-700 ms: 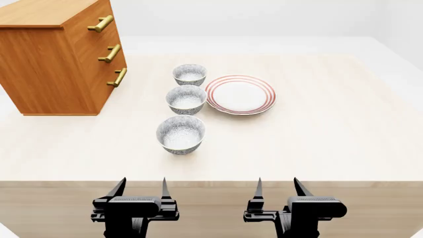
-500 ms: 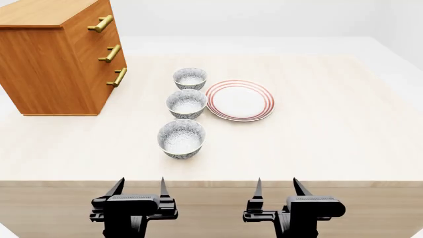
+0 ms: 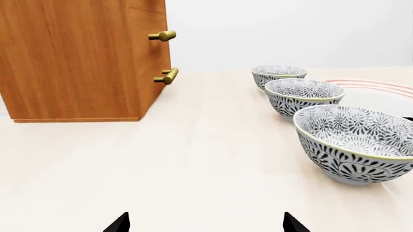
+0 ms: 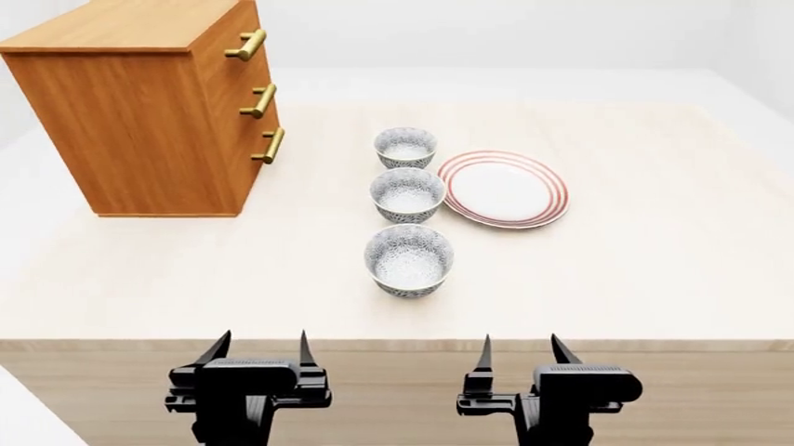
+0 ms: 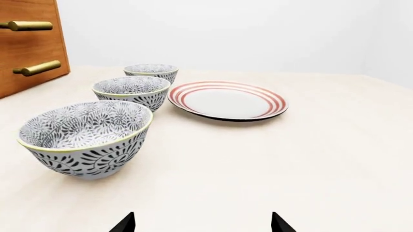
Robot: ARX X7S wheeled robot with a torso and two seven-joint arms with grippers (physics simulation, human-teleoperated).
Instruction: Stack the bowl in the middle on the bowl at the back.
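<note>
Three speckled grey-and-white bowls stand in a row on the pale table. The bowl in the middle (image 4: 407, 194) (image 3: 303, 95) (image 5: 131, 91) sits between the bowl at the back (image 4: 406, 147) (image 3: 279, 76) (image 5: 151, 73) and a nearer third bowl (image 4: 408, 259) (image 3: 355, 143) (image 5: 86, 137). Both grippers hang below the table's front edge, well short of the bowls. My left gripper (image 4: 263, 349) (image 3: 205, 223) is open and empty. My right gripper (image 4: 522, 351) (image 5: 201, 222) is open and empty too.
A white plate with red rings (image 4: 503, 189) (image 5: 227, 100) lies just right of the back two bowls. A wooden drawer cabinet (image 4: 155, 111) (image 3: 77, 58) with brass handles stands at the table's back left. The table's front edge (image 4: 397, 342) runs just ahead of both grippers.
The head view has swung left, so bowls, plate and cabinet all sit further right in the picture. Nothing on the table has moved. Both grippers stay open in place.
</note>
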